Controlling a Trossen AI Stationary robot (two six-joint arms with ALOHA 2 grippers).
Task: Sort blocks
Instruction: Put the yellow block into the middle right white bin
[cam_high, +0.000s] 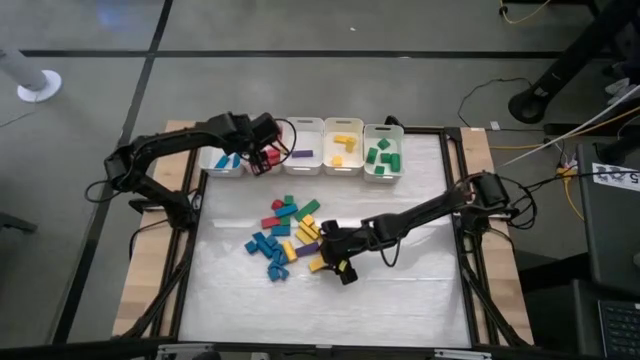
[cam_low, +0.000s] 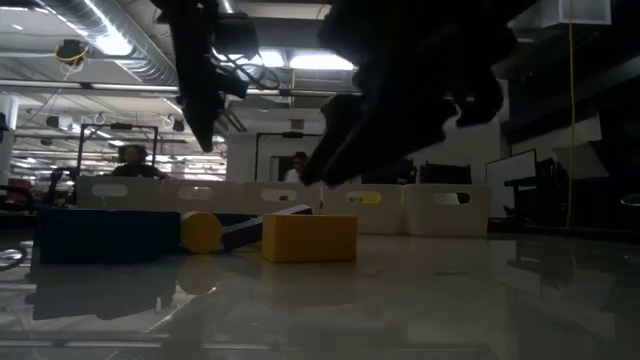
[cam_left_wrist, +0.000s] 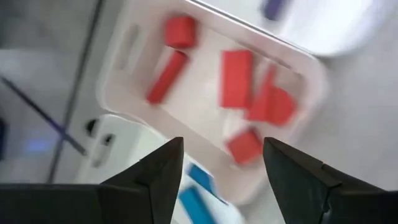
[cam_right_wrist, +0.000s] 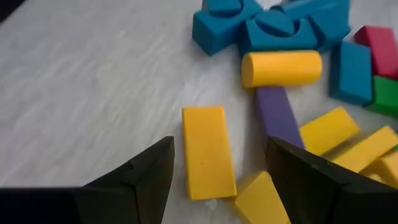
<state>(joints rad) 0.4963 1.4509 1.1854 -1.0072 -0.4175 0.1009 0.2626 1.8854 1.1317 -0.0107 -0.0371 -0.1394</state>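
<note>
A heap of small blocks (cam_high: 285, 235) in blue, yellow, green, red and purple lies on the white mat. My right gripper (cam_high: 336, 266) hovers open at the heap's near right side. In the right wrist view its fingers stand on either side of a flat yellow bar (cam_right_wrist: 208, 152) without touching it. My left gripper (cam_high: 262, 156) hangs open over the far bins, above the bin with red blocks (cam_left_wrist: 236, 78). Nothing is between its fingers (cam_left_wrist: 158, 174).
Five white bins stand in a row at the mat's far edge: blue pieces (cam_high: 222, 160), red, purple (cam_high: 303, 155), yellow (cam_high: 343, 148), green (cam_high: 383, 155). A yellow cylinder (cam_right_wrist: 281, 67), a purple bar (cam_right_wrist: 278, 118) and blue arches (cam_right_wrist: 261, 25) lie just beyond the yellow bar.
</note>
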